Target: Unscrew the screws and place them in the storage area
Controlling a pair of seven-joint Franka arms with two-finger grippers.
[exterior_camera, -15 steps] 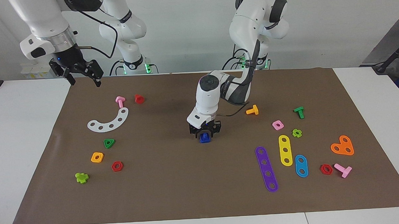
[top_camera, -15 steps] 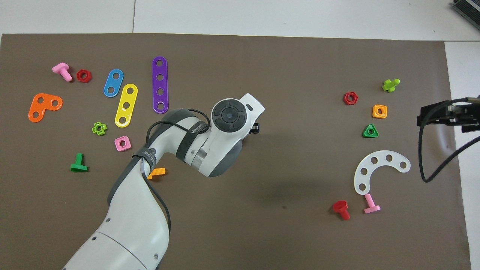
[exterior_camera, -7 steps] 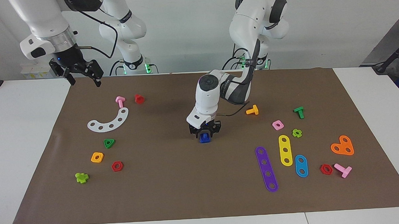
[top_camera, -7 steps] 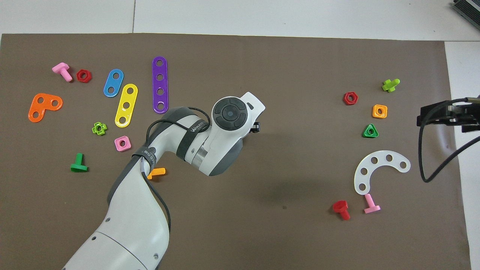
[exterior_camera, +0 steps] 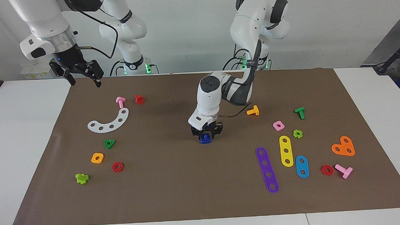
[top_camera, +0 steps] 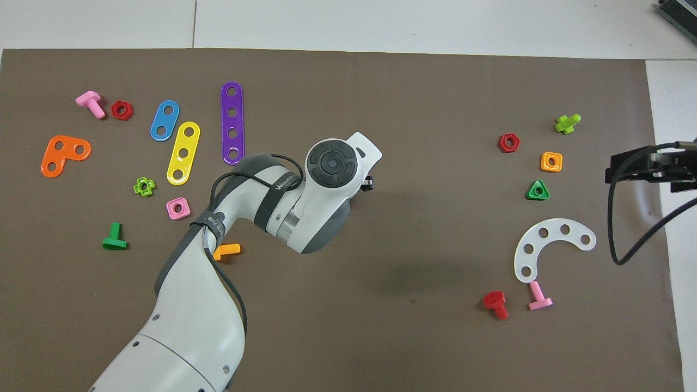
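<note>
1. Gripping from above, the left gripper [exterior_camera: 206, 135] stands low at the middle of the brown mat [exterior_camera: 176, 193], its fingers still apart but closing around the stem of the dark-blue bolt [exterior_camera: 205, 136], which stands upright through the blue square nut [exterior_camera: 205, 141] resting on the mat.
2. In the overhead view the left arm's wrist covers both blue pieces, so the contact can only be read from the facing view; there the fingers are not yet closed on the bolt, with the nut showing just below them.
3. The step in hand looks like the grasp before the unscrewing: the bolt is not yet seized, nor parted from its nut.
4. The right gripper [exterior_camera: 82, 72] waits in the air over the mat's corner at the right arm's end, fingers spread and holding nothing.
5. The next move probably calls for turning the wrist about the bolt's axis. The nut lies loose on the mat and may spin along with the bolt unless something steadies it.
6. Once free, both pieces need carrying to storage. No bin shows, only loose clusters such as the red hex nut [exterior_camera: 117, 167] and orange square nut [exterior_camera: 97, 158] toward the right arm's end.
</note>
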